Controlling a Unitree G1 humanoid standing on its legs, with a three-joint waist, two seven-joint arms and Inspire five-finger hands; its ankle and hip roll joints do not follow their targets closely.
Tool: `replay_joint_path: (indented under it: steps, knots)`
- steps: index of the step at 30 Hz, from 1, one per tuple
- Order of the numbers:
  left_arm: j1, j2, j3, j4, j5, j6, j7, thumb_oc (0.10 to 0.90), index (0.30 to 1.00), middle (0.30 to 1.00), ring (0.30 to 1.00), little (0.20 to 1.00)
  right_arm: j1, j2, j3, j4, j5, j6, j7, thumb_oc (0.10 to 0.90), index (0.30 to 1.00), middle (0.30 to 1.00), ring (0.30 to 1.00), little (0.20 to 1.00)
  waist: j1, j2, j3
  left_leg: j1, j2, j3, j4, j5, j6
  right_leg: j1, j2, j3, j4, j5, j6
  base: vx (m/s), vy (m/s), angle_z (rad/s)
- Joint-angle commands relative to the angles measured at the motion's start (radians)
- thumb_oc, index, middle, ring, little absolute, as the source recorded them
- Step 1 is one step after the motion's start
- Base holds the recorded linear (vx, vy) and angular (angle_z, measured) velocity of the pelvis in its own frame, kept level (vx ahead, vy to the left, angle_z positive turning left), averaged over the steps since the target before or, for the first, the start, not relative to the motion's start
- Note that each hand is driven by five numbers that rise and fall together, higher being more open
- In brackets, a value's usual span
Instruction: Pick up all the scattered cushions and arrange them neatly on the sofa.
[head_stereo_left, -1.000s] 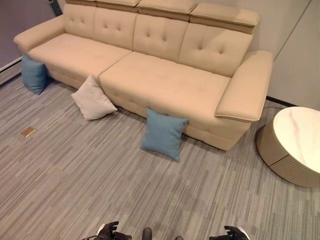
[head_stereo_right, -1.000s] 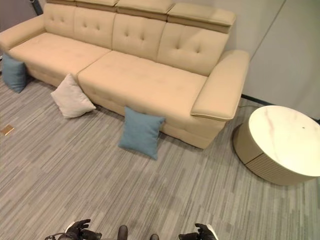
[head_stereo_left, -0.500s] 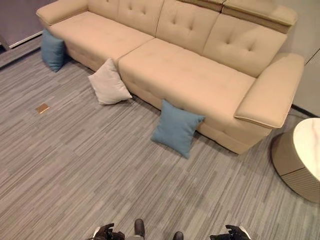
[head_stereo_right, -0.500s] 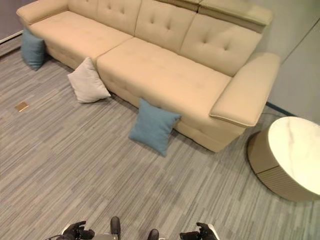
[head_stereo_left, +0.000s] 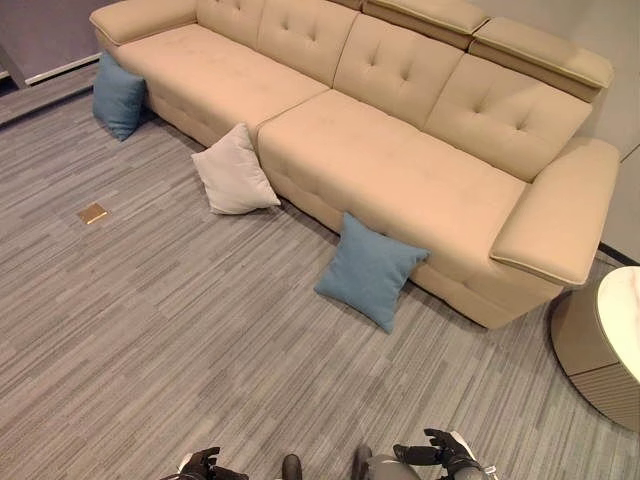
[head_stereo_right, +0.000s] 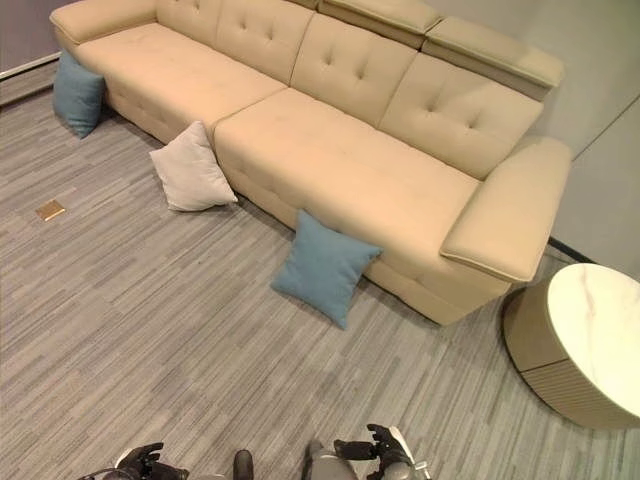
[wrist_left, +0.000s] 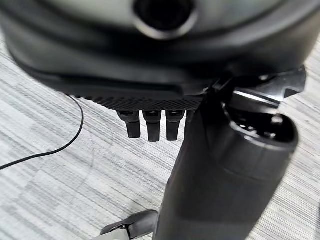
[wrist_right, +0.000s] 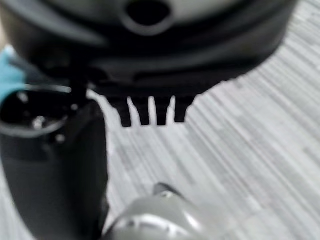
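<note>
Three cushions lean against a beige sofa: blue cushion, cream cushion, far blue cushion. Left hand and right hand hang empty (fingers relaxed, apart).

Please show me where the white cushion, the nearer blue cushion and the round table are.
white cushion (head_stereo_left: 234, 172), left eye view: middle of its face.
nearer blue cushion (head_stereo_left: 368, 270), left eye view: middle of its face, leaning on the sofa front.
round table (head_stereo_right: 598, 335), right eye view: bare marble top.
</note>
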Motion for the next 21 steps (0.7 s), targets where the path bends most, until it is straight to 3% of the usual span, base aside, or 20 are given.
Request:
replay_joint_path:
  steps: [1,4,7,9,10,11,12,13,16,17,19,21]
  knots:
    - [-0.011,0.008,-0.003,-0.002,0.019,-0.035,0.000,0.800,0.900,0.900,0.900,0.900,0.002,-0.060,0.008,0.029,0.009,0.010,-0.014,0.800,0.900,0.900,0.900,0.900,-0.012,-0.012,0.012,0.048,-0.040,-0.121,0.054,-0.104,-0.056,0.075,0.031,-0.013,-0.140,0.140,0.031,0.33,-0.064,0.48]
    - [-0.012,-0.003,-0.015,-0.002,0.035,-0.037,-0.006,0.800,0.900,0.900,0.900,0.900,0.023,-0.061,0.008,0.034,0.014,0.005,-0.011,0.800,0.900,0.900,0.900,0.900,-0.028,-0.013,-0.007,0.077,-0.047,-0.147,0.064,-0.139,-0.062,0.117,0.048,0.004,-0.186,0.128,0.006,0.24,-0.077,0.58]
    - [-0.013,-0.014,-0.018,-0.009,0.028,-0.042,-0.014,0.800,0.900,0.900,0.900,0.900,0.033,-0.061,-0.003,0.044,0.019,-0.001,-0.007,0.800,0.900,0.900,0.900,0.900,-0.032,-0.007,-0.024,0.063,-0.031,-0.135,0.157,-0.132,-0.111,0.172,0.051,-0.020,-0.225,0.123,-0.006,0.23,-0.106,0.61]
    - [-0.027,-0.018,-0.033,-0.032,0.023,-0.046,-0.020,0.800,0.900,0.900,0.900,0.900,0.028,-0.064,-0.004,0.042,0.025,-0.004,-0.006,0.800,0.900,0.900,0.900,0.900,-0.027,-0.021,-0.005,-0.032,-0.014,-0.078,0.330,-0.069,-0.160,0.224,0.032,-0.025,-0.247,0.115,-0.018,0.08,-0.070,0.31]
    - [-0.027,-0.018,-0.033,-0.032,0.023,-0.046,-0.020,0.800,0.900,0.900,0.900,0.900,0.028,-0.064,-0.005,0.042,0.025,-0.005,-0.006,0.800,0.900,0.900,0.900,0.900,-0.027,-0.020,-0.005,-0.037,-0.012,-0.078,0.339,-0.073,-0.161,0.223,0.033,-0.026,-0.247,0.115,-0.018,0.04,-0.098,0.11]
    - [-0.041,-0.017,-0.043,-0.041,0.016,-0.043,-0.021,0.800,0.900,0.900,0.900,0.900,0.019,-0.066,-0.001,0.047,0.030,-0.003,-0.007,0.800,0.900,0.900,0.900,0.900,-0.017,-0.038,0.014,-0.126,0.013,-0.027,0.492,-0.034,-0.172,0.254,0.022,-0.028,-0.253,0.102,-0.039,0.02,-0.073,-0.16]
    - [-0.041,-0.017,-0.044,-0.041,0.016,-0.043,-0.021,0.800,0.900,0.900,0.900,0.900,0.018,-0.066,-0.001,0.047,0.030,-0.003,-0.007,0.800,0.900,0.900,0.900,0.900,-0.018,-0.037,0.014,-0.131,0.015,-0.027,0.499,-0.037,-0.173,0.252,0.023,-0.029,-0.253,0.102,-0.040,0.13,-0.126,-0.07]
    - [-0.045,-0.016,-0.046,-0.041,0.012,-0.040,-0.019,0.800,0.900,0.900,0.900,0.900,0.019,-0.065,-0.007,0.052,0.046,0.001,-0.006,0.800,0.900,0.900,0.900,0.900,-0.015,-0.051,0.013,-0.173,0.046,0.019,0.550,-0.034,-0.158,0.277,0.017,-0.025,-0.259,0.084,-0.054,0.14,-0.060,-0.05]
    - [-0.043,-0.017,-0.050,-0.036,0.011,-0.038,-0.020,0.800,0.900,0.900,0.900,0.900,0.022,-0.065,-0.008,0.052,0.053,0.001,-0.007,0.800,0.900,0.900,0.900,0.900,-0.006,-0.056,0.010,-0.203,0.049,0.030,0.511,-0.059,-0.140,0.298,0.017,-0.018,-0.266,0.069,-0.055,0.19,-0.010,0.06]
    - [-0.040,-0.017,-0.054,-0.030,0.016,-0.035,-0.020,0.800,0.900,0.900,0.900,0.900,0.026,-0.064,-0.004,0.057,0.047,0.002,-0.010,0.800,0.900,0.900,0.900,0.900,0.004,-0.061,0.003,-0.221,0.034,0.007,0.432,-0.089,-0.127,0.316,0.019,-0.006,-0.279,0.057,-0.046,0.14,0.030,0.03]
    - [-0.040,-0.017,-0.054,-0.030,0.017,-0.035,-0.020,0.800,0.900,0.900,0.900,0.900,0.026,-0.064,-0.004,0.057,0.047,0.001,-0.010,0.800,0.900,0.900,0.900,0.900,0.004,-0.061,0.005,-0.216,0.033,0.007,0.430,-0.089,-0.127,0.319,0.018,-0.005,-0.280,0.056,-0.046,0.15,0.048,-0.11]
    - [-0.034,-0.019,-0.058,-0.019,0.020,-0.035,-0.016,0.800,0.900,0.900,0.900,0.900,0.028,-0.065,-0.003,0.063,0.045,-0.002,-0.019,0.800,0.900,0.900,0.900,0.900,0.024,-0.050,0.001,-0.251,0.031,-0.072,0.260,-0.015,-0.143,0.356,0.036,0.025,-0.293,0.032,-0.039,0.34,0.142,-0.23]
